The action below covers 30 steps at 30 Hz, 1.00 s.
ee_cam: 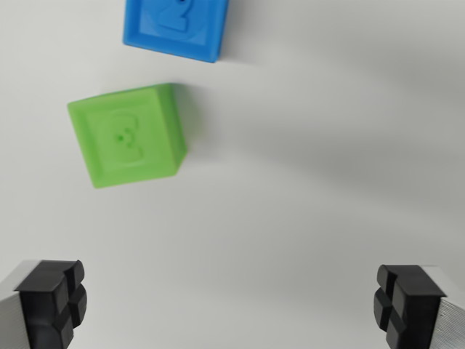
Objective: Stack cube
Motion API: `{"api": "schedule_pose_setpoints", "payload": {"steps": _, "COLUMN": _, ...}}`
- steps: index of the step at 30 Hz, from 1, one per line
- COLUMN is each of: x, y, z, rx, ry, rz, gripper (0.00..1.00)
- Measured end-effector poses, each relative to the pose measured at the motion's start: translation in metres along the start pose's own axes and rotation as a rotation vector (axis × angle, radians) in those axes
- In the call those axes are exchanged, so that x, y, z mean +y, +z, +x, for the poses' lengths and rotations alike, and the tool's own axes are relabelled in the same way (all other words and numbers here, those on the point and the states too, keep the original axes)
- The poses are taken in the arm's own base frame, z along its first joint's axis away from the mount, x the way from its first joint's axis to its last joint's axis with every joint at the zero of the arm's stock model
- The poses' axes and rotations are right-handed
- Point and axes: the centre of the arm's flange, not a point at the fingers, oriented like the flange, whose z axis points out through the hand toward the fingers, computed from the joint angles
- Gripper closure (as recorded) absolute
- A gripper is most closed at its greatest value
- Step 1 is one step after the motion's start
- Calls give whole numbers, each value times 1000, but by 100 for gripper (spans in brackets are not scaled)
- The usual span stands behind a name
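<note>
A green cube (129,136) with a raised figure on its top face lies on the white table, in the upper left of the wrist view, turned slightly askew. A blue cube (176,27) with a raised numeral sits just beyond it, cut off by the top edge. My gripper (231,302) is open, its two black fingertips wide apart at the bottom corners, nothing between them. Both cubes lie ahead of the fingers and toward the wrist view's left, apart from them.
The white table surface (327,160) fills the rest of the view, with soft shadows across the right side.
</note>
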Motion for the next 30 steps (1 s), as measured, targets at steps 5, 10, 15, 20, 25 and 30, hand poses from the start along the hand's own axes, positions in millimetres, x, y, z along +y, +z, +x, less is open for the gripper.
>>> {"api": "schedule_pose_setpoints", "payload": {"steps": 5, "x": -14, "y": 13, "z": -11, "rx": 0, "ry": -42, "rz": 1, "gripper": 0}}
{"api": "schedule_pose_setpoints", "payload": {"steps": 10, "x": -28, "y": 25, "z": -21, "rx": 1, "ry": -81, "rz": 2, "gripper": 0}}
{"api": "schedule_pose_setpoints", "payload": {"steps": 15, "x": -41, "y": 37, "z": -31, "rx": 1, "ry": -122, "rz": 4, "gripper": 0}}
{"api": "schedule_pose_setpoints", "payload": {"steps": 20, "x": -55, "y": 49, "z": -40, "rx": 3, "ry": -159, "rz": 5, "gripper": 0}}
{"api": "schedule_pose_setpoints", "payload": {"steps": 25, "x": -55, "y": 70, "z": -40, "rx": 3, "ry": -164, "rz": 6, "gripper": 0}}
{"api": "schedule_pose_setpoints", "payload": {"steps": 30, "x": -54, "y": 93, "z": -39, "rx": 0, "ry": -164, "rz": 5, "gripper": 0}}
